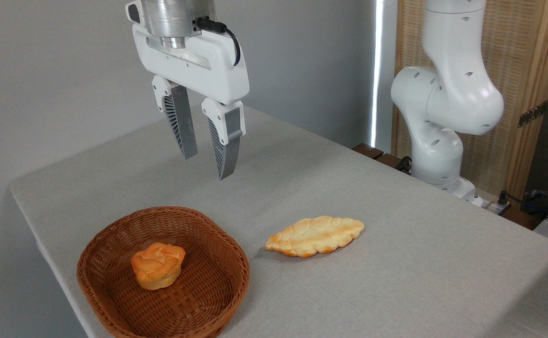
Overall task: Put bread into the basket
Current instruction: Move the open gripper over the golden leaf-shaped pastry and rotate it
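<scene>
Basket (114, 244) holding bun (157, 265), bread (315, 235) beside, pincer (206, 164) seemingly empty

No legible text, label, brand mark, number or sign is visible anywhere in the camera view. The white claw (207, 161) housing, the arm segments at right, the bread (315, 235), the basket (114, 244) and the desk (396, 263) covering all present plain, unmarked surfaces.
</scene>
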Controlling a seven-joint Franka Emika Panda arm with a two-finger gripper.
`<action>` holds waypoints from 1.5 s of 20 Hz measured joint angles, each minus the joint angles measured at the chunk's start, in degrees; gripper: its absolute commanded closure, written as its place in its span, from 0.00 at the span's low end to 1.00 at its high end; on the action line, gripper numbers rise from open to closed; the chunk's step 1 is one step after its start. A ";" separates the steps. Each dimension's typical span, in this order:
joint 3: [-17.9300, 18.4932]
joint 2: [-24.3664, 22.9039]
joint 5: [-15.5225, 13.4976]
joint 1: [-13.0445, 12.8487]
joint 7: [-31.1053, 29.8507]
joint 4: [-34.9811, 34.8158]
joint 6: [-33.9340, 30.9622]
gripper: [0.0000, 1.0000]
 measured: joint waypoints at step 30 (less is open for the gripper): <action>0.12 -14.77 -0.80 -1.33 0.14 -24.05 2.66 0.00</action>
